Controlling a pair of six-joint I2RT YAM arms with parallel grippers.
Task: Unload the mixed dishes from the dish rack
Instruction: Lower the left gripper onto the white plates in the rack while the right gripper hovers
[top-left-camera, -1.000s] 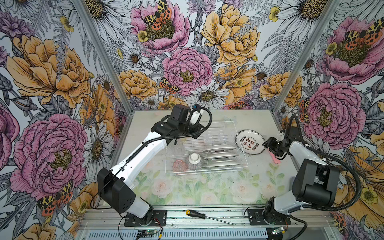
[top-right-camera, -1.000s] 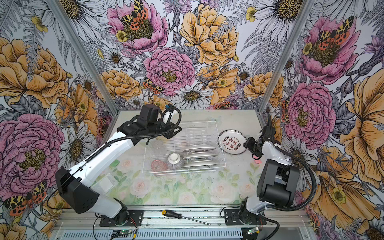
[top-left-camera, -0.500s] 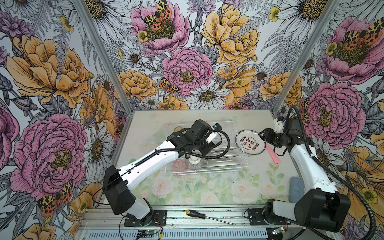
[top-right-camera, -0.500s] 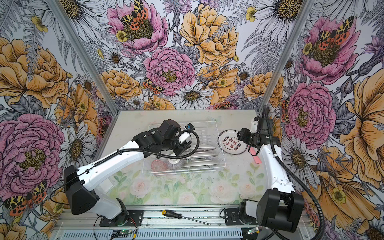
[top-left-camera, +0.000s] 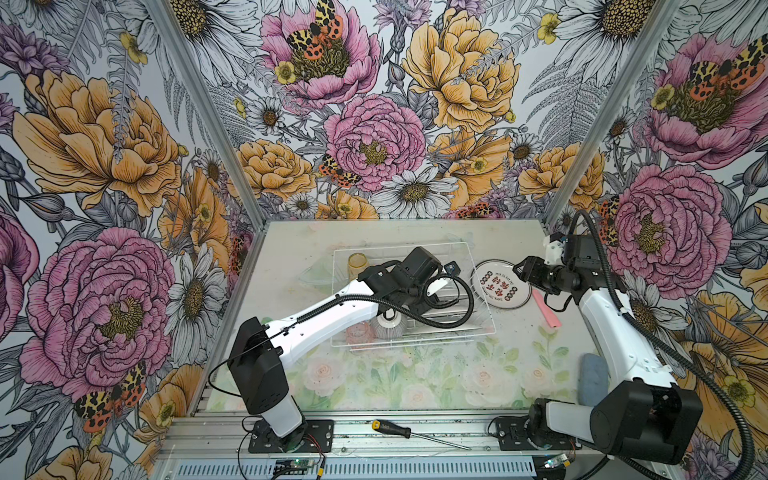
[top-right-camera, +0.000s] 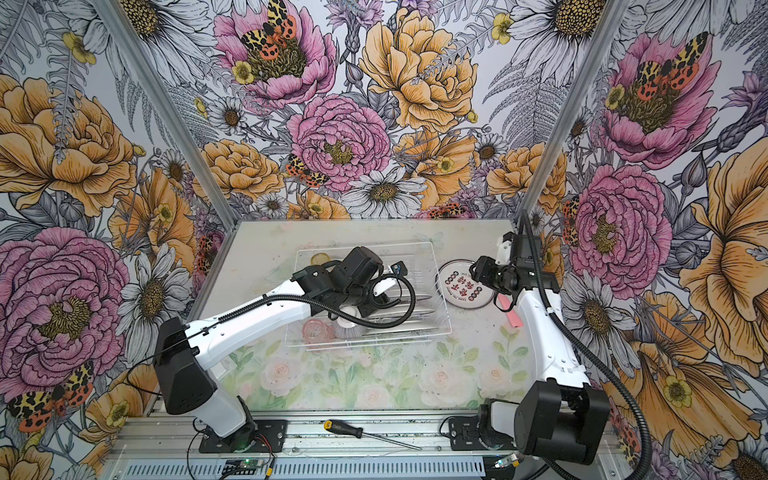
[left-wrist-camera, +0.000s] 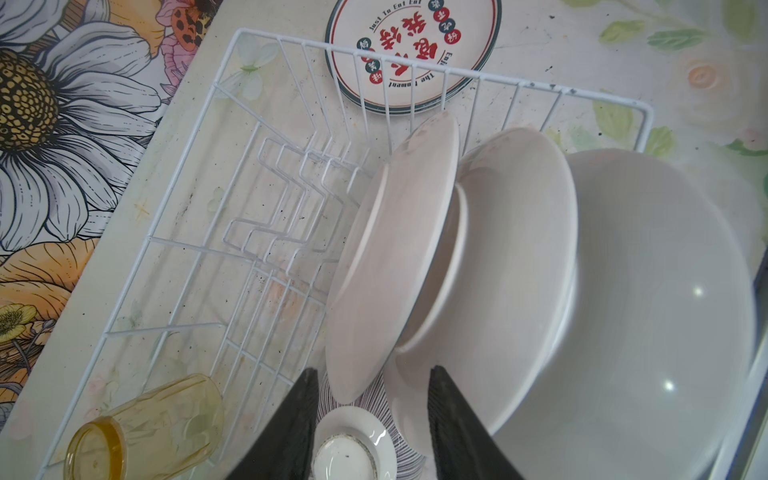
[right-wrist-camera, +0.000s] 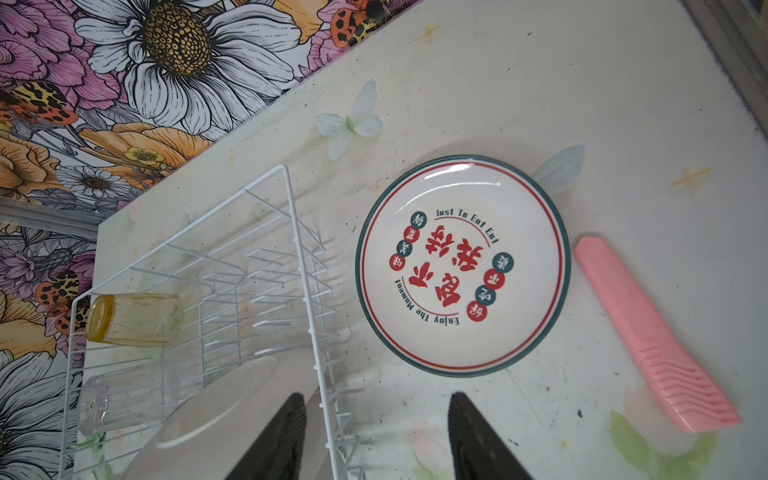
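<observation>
black ribbed fingers (left-wrist-camera: 286, 436) of the left gripper (left-wrist-camera: 372, 370) stand apart and hold nothing, above one upside-down bowl (left-wrist-camera: 353, 440), stripy with a white foot. three smooth round white plates (left-wrist-camera: 519, 249) stand on edge in a white wire dish rack (left-wrist-camera: 270, 199). one yellow tumbler (left-wrist-camera: 145, 424) lies on its side there, one pink tumbler (top-left-camera: 358, 332) sits by the bowl, one clear tumbler (right-wrist-camera: 124, 399) lies nearby. the right gripper (right-wrist-camera: 376, 395) is open too, near one red-lettered flat plate (right-wrist-camera: 463, 266) on the table (right-wrist-camera: 623, 104).
</observation>
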